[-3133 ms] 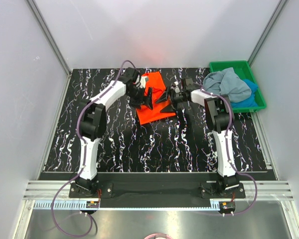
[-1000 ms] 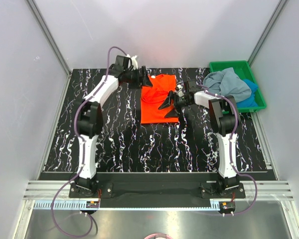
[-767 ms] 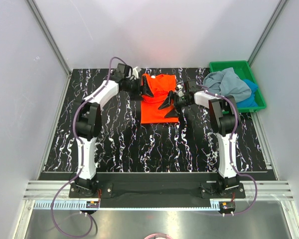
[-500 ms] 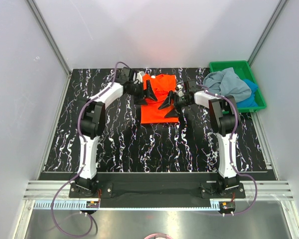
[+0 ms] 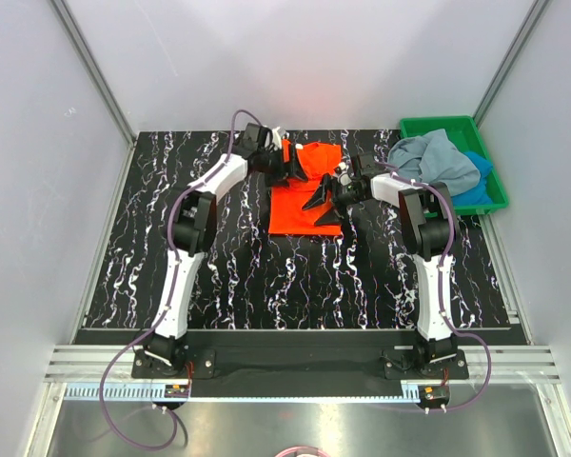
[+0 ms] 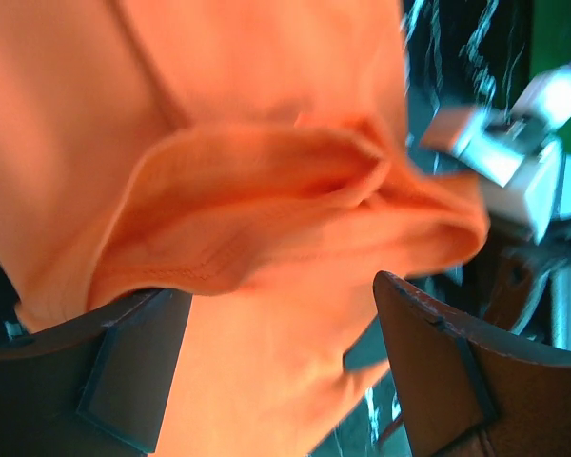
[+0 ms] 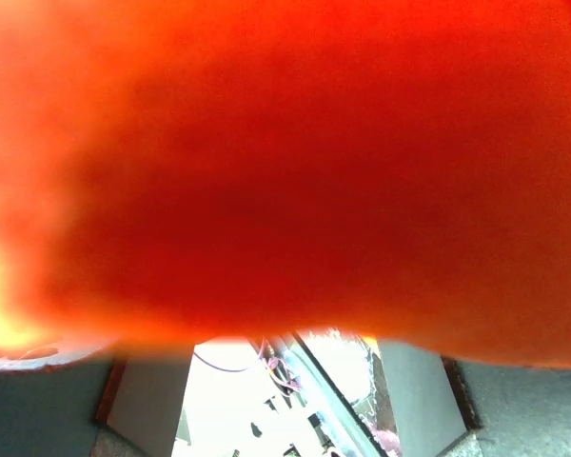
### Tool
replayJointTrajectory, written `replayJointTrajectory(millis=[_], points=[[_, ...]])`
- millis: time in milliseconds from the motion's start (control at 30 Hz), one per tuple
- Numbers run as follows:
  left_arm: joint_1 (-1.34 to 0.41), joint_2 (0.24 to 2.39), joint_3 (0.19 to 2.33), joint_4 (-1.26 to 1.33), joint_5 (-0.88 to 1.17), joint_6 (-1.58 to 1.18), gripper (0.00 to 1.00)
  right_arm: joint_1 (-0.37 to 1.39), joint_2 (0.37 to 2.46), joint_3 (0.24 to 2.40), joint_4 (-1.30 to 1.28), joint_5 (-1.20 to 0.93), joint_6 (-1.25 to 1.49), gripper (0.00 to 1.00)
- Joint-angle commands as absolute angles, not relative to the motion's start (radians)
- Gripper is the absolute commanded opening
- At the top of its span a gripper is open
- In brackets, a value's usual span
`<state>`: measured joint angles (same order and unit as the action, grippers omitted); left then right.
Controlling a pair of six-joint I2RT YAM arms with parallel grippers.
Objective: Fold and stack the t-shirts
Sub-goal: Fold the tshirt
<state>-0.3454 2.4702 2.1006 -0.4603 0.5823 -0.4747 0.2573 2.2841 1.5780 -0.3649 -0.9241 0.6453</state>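
The bright orange t-shirt (image 5: 300, 195) lies folded into a rectangle at the back middle of the table. My left gripper (image 5: 292, 165) is open over its back left part. In the left wrist view, bunched orange cloth (image 6: 266, 190) lies between the spread fingers (image 6: 438, 371). My right gripper (image 5: 322, 207) is open at the shirt's right edge. Blurred orange cloth (image 7: 285, 162) fills most of the right wrist view, above its spread fingers (image 7: 514, 409). The grey-blue t-shirt (image 5: 436, 160) and the bright blue t-shirt (image 5: 476, 188) lie crumpled in the green tray (image 5: 438, 123).
The green tray stands at the back right corner, against the right wall. Grey walls enclose the table on three sides. The black marbled tabletop (image 5: 295, 276) stretches from the shirt to the arm bases.
The orange shirt went from lying askew to a squared rectangle. My left gripper swung back from the left edge of the shirt to its back left part. The right gripper stayed put over the last second.
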Motion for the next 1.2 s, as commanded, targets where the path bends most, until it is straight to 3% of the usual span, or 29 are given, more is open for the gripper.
replayJointTrajectory(millis=[0,433,767,1167], points=[[-0.357,2.465,2.200,-0.376,0.508,-0.456,0.83,0.270,2.218,1.565,-0.387,-0.881,0.612,0.79],[-0.359,2.530,2.368,-0.311,0.423,-0.413,0.84,0.272,2.183,1.525,-0.399,-0.867,0.584,0.79],[-0.374,2.258,1.929,-0.374,0.643,-0.564,0.80,0.272,2.183,1.558,-0.396,-0.870,0.589,0.79],[-0.411,2.198,1.787,-0.365,0.672,-0.624,0.80,0.273,2.209,1.575,-0.379,-0.877,0.607,0.79]])
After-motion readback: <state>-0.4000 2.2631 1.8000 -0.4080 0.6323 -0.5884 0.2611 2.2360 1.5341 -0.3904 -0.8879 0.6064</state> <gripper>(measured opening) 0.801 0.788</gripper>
